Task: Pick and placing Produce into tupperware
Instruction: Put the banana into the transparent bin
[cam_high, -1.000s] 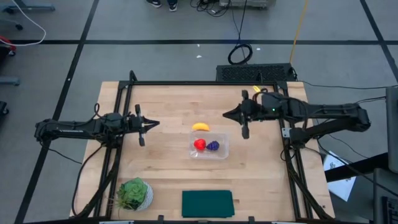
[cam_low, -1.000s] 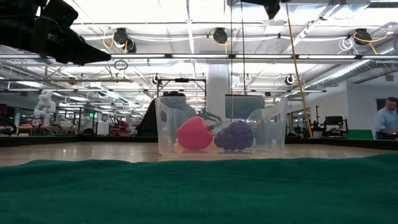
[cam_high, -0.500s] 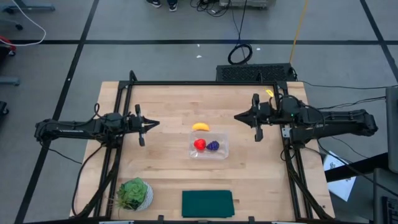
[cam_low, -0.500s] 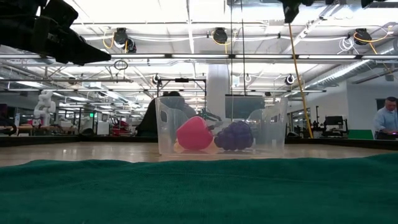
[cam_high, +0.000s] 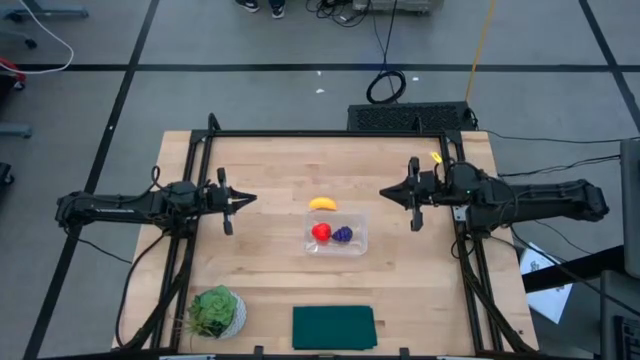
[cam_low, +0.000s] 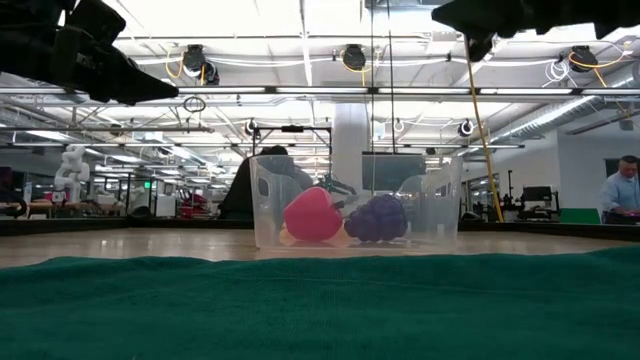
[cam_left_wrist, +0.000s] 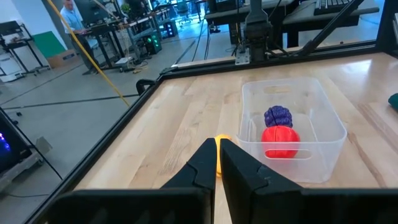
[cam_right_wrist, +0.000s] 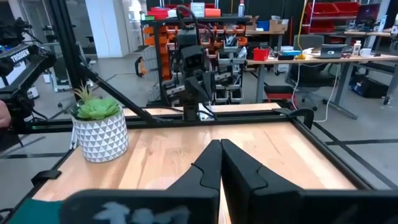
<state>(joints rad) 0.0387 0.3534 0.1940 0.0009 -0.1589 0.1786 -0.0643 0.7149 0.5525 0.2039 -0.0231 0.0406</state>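
The clear tupperware (cam_high: 338, 233) sits mid-table with the red fruit (cam_high: 321, 232) and the purple grape cluster (cam_high: 343, 234) inside; both also show in the left wrist view (cam_left_wrist: 279, 140). The yellow banana (cam_high: 322, 204) lies on the table just beyond the tupperware's far wall. My left gripper (cam_high: 250, 199) hovers shut and empty at the table's left. My right gripper (cam_high: 384, 193) hovers shut and empty at the table's right.
A potted green plant (cam_high: 216, 311) stands at the near left. A dark green cloth (cam_high: 334, 327) lies at the near edge. Black frame rails (cam_high: 330, 134) run along the table's far, left and right sides. A person works in the room beyond (cam_low: 620, 195).
My right gripper has drawn back toward the table's right edge and a little toward the near side, away from the tupperware. The produce and tupperware have stayed put.
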